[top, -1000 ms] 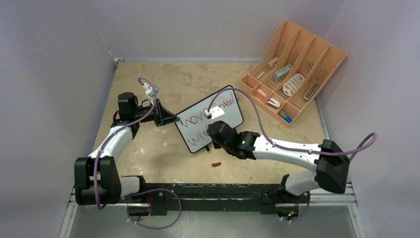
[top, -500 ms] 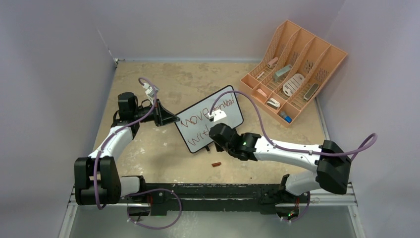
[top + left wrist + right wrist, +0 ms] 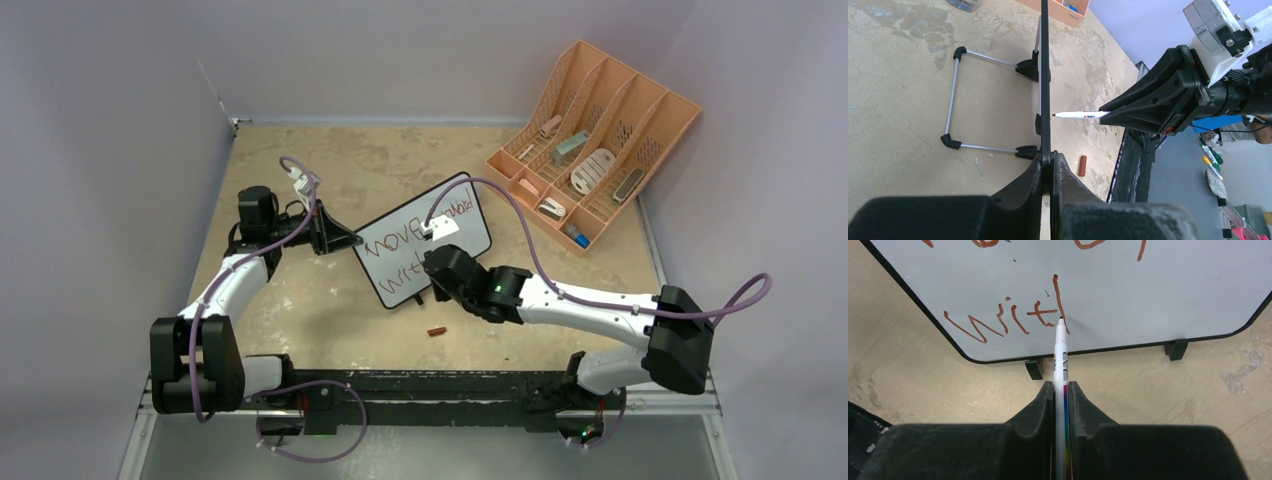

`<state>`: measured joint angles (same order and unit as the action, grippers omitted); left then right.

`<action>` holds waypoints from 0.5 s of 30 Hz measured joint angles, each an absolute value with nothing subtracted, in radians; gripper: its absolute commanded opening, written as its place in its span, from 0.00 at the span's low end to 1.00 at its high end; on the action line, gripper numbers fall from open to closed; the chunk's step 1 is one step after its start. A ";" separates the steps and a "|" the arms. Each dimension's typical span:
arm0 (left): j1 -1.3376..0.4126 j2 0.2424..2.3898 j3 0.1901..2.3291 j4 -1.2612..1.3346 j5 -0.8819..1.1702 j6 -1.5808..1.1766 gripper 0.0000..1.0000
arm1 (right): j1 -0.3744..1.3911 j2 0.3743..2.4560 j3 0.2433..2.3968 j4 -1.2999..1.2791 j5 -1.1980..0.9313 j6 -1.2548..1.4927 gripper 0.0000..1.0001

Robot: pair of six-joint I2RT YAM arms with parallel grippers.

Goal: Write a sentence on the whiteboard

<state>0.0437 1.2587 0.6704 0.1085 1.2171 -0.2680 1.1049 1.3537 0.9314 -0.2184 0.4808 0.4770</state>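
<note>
- Whiteboard [image 3: 425,240]: stands near the middle of the table [image 3: 300,300], propped on a wire stand [image 3: 953,95] behind it, with the peach organizer [image 3: 600,140] well apart at the far right.
- Orientation: the long axis runs from near left to far right. The written face leans back and is turned toward the near right, where the right arm reaches in.
- Handling (judged): thin, light and stiff, with a smooth face. On small feet and a wire prop it would likely slide or tip under pen pressure.
- Best hold (judged): the black frame at a short edge, clear of the writing area.
- Left gripper [image 3: 1049,162]: fingers pressed together on the board's left edge, pinching the frame, seen edge-on in the left wrist view.
- Right gripper [image 3: 1061,387]: fingers clamped on a marker [image 3: 1061,355] that points straight at the face. Its tip sits just above the foot of a red stroke after "wit".
- Red cap [image 3: 437,331]: lies on the table, near the board's near edge.
</note>
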 measured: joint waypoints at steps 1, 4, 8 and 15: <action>0.044 1.259 0.670 0.109 1.217 -0.268 0.00 | 1.105 1.354 0.932 -0.215 0.481 0.477 0.00; 0.044 1.259 0.670 0.109 1.217 -0.268 0.00 | 1.105 1.355 0.933 -0.207 0.481 0.472 0.00; 0.044 1.259 0.670 0.109 1.217 -0.268 0.00 | 1.105 1.366 0.937 -0.200 0.484 0.469 0.00; 0.044 1.259 0.670 0.109 1.217 -0.268 0.00 | 1.103 1.388 0.939 -0.193 0.488 0.467 0.00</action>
<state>0.0437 1.2587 0.6704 0.1085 1.2171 -0.2680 1.1034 1.3876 0.9386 -0.1932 0.4881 0.4667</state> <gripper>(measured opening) 0.031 0.139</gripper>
